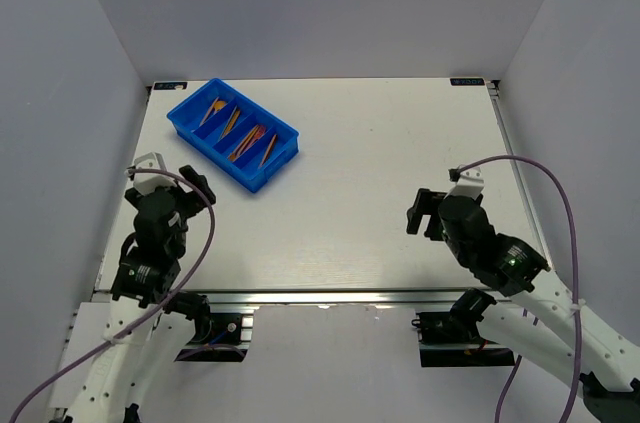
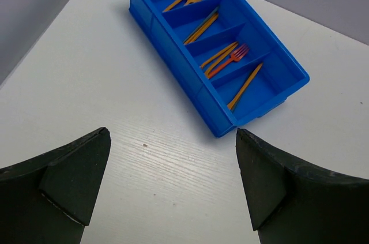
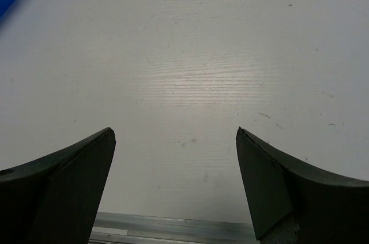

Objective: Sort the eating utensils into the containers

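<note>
Sorting looks finished: all utensils (image 2: pixel 233 56) in view lie inside the blue tray (image 2: pixel 173 62). Left hand (image 2: pixel 173 137) near the tray and right hand (image 3: pixel 176 134) well apart from it both gape wide, empty. Probably only withdrawal remains.

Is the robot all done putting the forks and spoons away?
It looks finished. The utensils, including a red fork, lie in the compartments of the blue tray; none shows outside it. Nothing is in hand: the left gripper and right gripper are open and empty. Nothing visible is left.
</note>
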Controlling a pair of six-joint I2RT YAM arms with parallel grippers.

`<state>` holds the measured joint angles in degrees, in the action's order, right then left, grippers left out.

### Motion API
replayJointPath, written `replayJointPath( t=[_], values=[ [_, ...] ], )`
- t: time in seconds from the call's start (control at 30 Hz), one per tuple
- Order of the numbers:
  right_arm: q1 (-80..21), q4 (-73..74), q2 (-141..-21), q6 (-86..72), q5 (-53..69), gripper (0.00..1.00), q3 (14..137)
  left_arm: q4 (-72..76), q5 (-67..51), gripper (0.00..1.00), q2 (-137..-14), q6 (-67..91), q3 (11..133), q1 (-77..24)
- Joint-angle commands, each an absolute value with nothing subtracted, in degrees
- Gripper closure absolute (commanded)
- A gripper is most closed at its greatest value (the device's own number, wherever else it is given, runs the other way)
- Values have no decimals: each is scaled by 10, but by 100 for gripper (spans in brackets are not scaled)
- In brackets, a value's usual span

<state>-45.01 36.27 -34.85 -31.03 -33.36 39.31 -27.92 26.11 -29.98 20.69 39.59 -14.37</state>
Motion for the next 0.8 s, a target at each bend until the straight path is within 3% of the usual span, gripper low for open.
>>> replayJointPath(
  t=[0.0,0.5,0.77],
  values=[
    [-450,402,-348,-305,-335,11,470,-308,277,2,-271,195,419,-146],
    [-449,427,-284,-289,-321,11,504,-277,287,2,-124,200,388,-145],
    [-449,418,-286,-290,-308,11,495,-274,289,2,-133,200,387,-146]
  ],
)
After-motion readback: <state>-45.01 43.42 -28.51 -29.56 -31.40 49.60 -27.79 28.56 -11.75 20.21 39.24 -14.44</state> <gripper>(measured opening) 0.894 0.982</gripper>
